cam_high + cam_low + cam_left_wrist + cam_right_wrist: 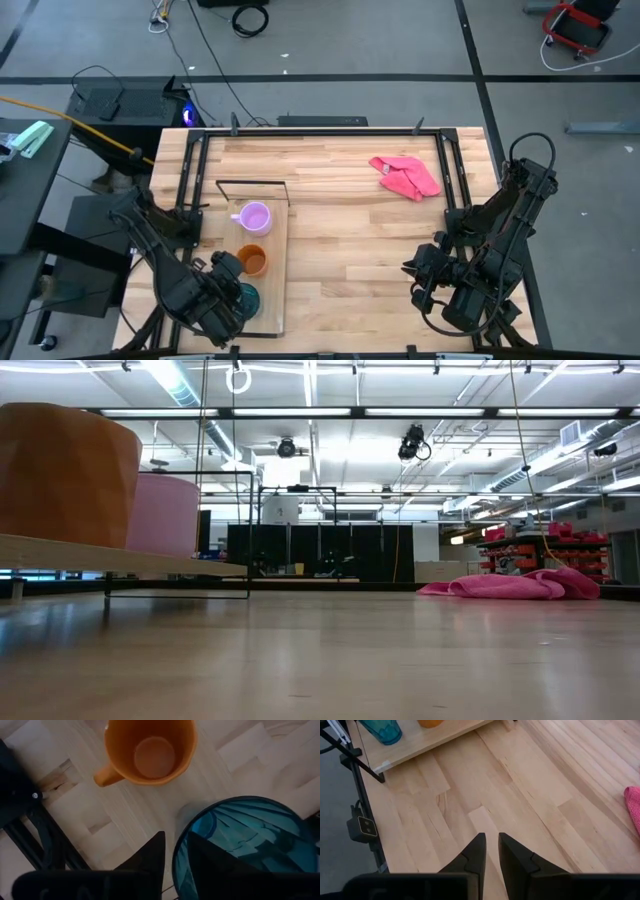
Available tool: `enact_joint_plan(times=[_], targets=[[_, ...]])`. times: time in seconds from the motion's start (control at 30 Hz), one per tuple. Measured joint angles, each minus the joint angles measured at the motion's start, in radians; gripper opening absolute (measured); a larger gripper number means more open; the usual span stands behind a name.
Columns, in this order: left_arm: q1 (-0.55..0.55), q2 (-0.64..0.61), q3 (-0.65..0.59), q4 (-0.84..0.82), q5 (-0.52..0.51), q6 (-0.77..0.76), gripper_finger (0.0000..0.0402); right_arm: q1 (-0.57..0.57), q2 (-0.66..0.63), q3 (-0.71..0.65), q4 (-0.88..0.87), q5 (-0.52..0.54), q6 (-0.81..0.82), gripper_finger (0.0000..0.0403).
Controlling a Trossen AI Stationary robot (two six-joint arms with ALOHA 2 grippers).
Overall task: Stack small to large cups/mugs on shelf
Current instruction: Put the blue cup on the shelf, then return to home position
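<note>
The teal tumbler [240,845] stands at the shelf's [275,300] near end, in front of the orange mug [252,260] and the lilac mug [254,216], apparently ordered by size. The left gripper [172,857] straddles its rim, fingers slightly parted, seemingly releasing. The right gripper [490,852] waits empty, narrowly open.

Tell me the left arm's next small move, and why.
Probably lift the left gripper straight up, clear of the teal tumbler. Its fingers straddle the tumbler's rim with visible slack, and the tumbler already stands on the shelf in line after the orange mug and lilac mug.
</note>
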Motion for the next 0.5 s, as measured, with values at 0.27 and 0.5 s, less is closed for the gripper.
enact_joint_plan(times=[0.27,0.5], targets=[[-0.009,-0.06,0.0,0.0,-0.017,-0.017,0.0098,0.0,0.0,0.0,0.0,0.0,-0.002,0.0059],[-0.009,-0.138,0.0,0.0,-0.142,-0.013,0.0095,0.0,0.0,0.0,0.003,0.0,-0.019,0.0059]])
